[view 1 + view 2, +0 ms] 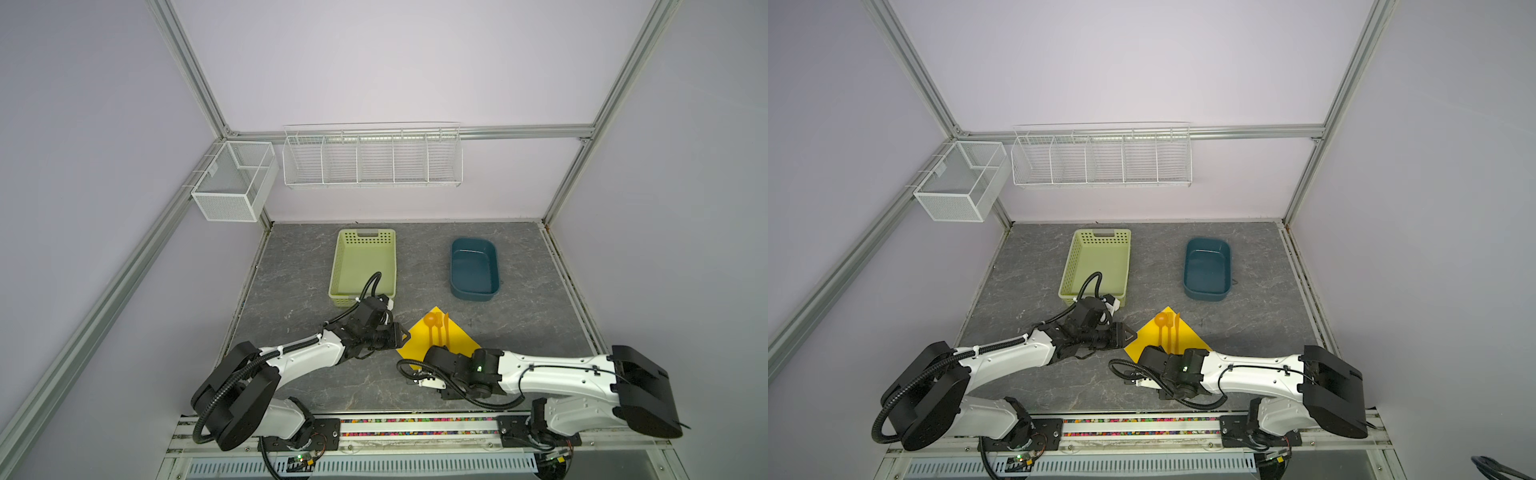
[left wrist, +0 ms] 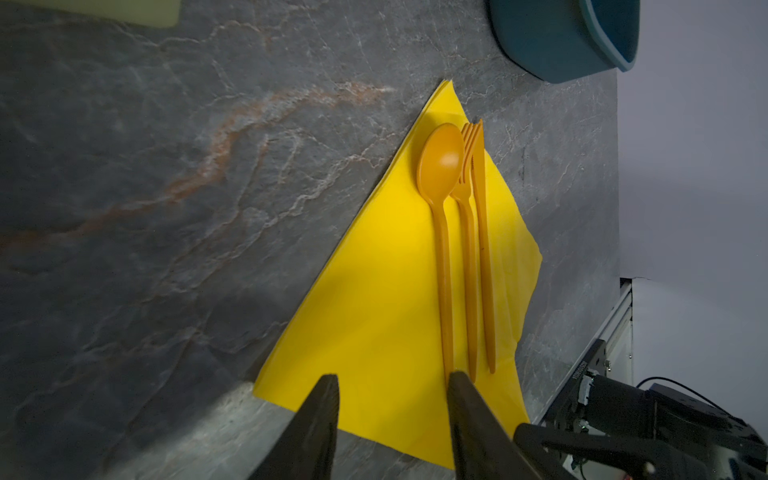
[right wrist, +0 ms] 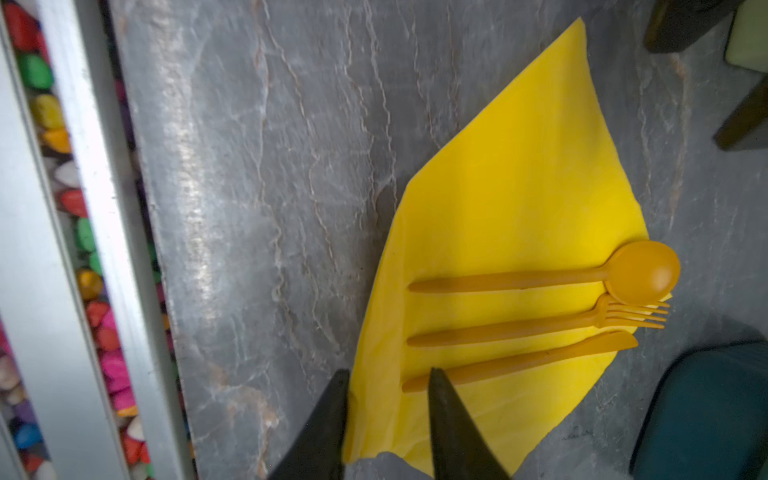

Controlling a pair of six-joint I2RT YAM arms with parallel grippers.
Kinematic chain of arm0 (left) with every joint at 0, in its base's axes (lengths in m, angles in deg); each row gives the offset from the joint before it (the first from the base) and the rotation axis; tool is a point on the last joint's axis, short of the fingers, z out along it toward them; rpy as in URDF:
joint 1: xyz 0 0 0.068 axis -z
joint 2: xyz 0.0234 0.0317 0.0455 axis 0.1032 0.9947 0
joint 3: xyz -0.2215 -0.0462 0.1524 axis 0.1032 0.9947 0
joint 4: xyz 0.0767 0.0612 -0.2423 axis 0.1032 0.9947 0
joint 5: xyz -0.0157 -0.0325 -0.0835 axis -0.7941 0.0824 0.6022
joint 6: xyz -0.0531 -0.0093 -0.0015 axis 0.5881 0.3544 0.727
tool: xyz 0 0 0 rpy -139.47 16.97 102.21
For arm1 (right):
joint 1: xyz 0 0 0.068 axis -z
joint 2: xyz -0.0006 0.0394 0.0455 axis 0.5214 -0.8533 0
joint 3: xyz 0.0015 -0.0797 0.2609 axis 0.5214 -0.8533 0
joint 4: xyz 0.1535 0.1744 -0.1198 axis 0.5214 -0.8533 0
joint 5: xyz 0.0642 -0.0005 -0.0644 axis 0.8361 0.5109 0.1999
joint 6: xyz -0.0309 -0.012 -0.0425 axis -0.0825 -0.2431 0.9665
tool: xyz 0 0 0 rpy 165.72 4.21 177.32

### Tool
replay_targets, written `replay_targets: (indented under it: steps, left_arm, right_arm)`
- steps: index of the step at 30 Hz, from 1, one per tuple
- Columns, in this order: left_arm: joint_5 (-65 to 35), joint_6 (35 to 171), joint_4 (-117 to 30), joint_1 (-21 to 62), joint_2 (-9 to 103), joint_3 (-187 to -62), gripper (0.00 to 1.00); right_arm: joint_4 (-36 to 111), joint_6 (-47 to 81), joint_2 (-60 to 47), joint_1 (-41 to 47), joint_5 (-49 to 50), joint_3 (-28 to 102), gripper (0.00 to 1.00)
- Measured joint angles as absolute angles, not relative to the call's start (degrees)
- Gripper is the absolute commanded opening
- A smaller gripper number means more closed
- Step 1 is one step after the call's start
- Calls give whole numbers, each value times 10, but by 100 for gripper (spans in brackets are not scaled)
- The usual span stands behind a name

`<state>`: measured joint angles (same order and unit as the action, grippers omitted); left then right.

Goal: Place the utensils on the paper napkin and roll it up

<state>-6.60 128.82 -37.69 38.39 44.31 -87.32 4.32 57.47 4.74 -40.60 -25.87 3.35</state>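
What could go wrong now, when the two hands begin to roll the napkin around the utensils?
1. The right hand straddles the napkin edge right beside the knife handle; closing may nudge or pinch the knife.
2. The spoon bowl and fork tines reach the napkin's edge, so they might slide off when the paper is pulled.
3. The left hand hangs near the spoon's handle end and could bump it.

Robot lab cell — aluminium frame [image 1: 200, 83]; plain walls [image 1: 374, 62]; 2 rail-mounted arms [image 1: 307, 353].
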Motion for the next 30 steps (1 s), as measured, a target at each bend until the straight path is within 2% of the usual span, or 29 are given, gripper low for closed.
replay_targets:
  steps: [6,13,24,28,30]
  left_arm:
    - [-66,1286,-373,384,442,-873,40]
    - [-60,1279,-372,390,440,-873,37]
    - [-43,1280,-370,399,397,-848,36]
    - [-35,1287,-375,402,394,-825,35]
    - [-31,1293,-382,406,394,-815,35]
  right_arm:
    - [42,579,53,-391,-244,33,13]
    - [43,593,51,-361,-230,37,12]
    - [66,613,26,-328,-229,44,30]
    - [77,618,21,-317,-231,44,38]
    - [82,620,20,-312,-232,44,46]
